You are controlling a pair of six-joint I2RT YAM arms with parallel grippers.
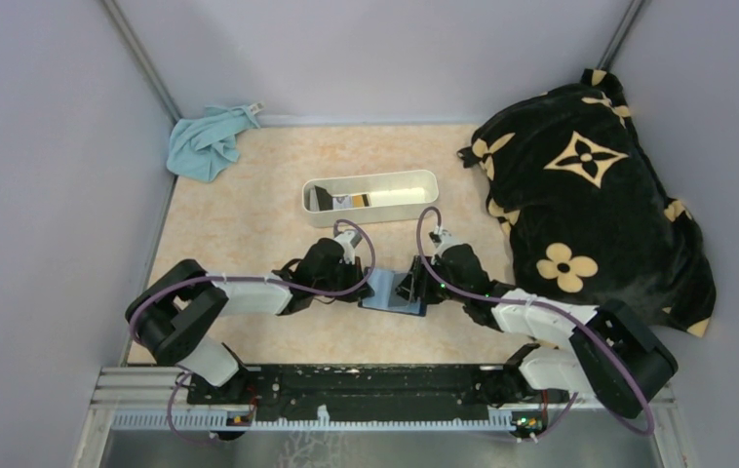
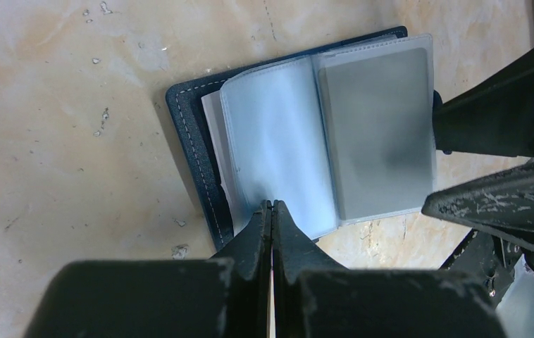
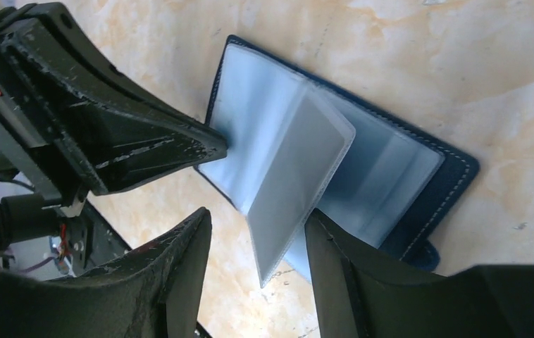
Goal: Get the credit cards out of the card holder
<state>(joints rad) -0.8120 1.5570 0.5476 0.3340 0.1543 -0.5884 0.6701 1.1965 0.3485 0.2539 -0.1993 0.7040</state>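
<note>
The holder (image 1: 392, 291) lies open on the table (image 1: 249, 214). The left gripper (image 2: 272, 205) — jaws shut — presses a sleeve's (image 2: 278, 141) near edge. The right gripper (image 3: 258, 220), jaws open, straddles the raised leaf (image 3: 268, 260) (grey card (image 3: 296, 165) inside) — nearer arm, the leaf's long axis running away from its jaws.

The top camera sits high above the card holder (image 1: 392, 291), back on its near side, looking steeply down from far off. Each wrist camera hangs close over it (it fills much of both frames), the left looking from its left edge, the right from its right. All three views share it.
</note>
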